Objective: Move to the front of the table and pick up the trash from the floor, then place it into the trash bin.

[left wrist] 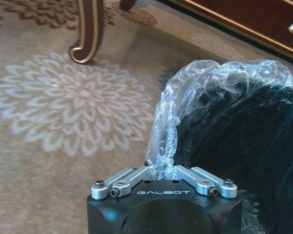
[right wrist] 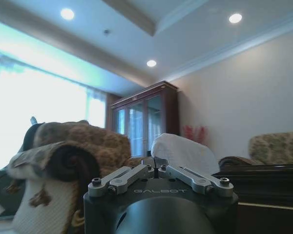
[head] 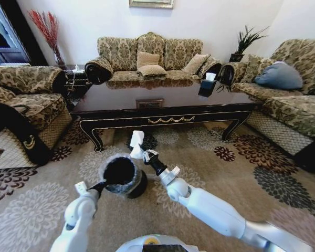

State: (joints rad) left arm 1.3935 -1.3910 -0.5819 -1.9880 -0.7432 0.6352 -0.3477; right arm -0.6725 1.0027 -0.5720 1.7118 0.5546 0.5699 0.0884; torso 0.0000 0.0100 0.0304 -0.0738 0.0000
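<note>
The black trash bin [head: 121, 176], lined with crinkled plastic, stands on the carpet just in front of me. My left gripper [head: 101, 185] is shut on its near rim. The left wrist view shows that gripper [left wrist: 161, 168] pinching the plastic liner [left wrist: 185, 97]. My right gripper [head: 142, 153] hangs just past the bin's far right rim, shut on a white crumpled paper [head: 137, 139], a piece of the trash. In the right wrist view the paper [right wrist: 183, 151] sticks up from the shut right gripper [right wrist: 156, 168]. The dark glossy table [head: 163, 105] stands beyond the bin.
Patterned sofas close in on the left [head: 26, 100], back [head: 152, 58] and right [head: 294, 100]. A black tissue box [head: 207, 85] sits on the table. A curved table leg [left wrist: 85, 34] stands on the flowered carpet [head: 241, 157] close to the bin.
</note>
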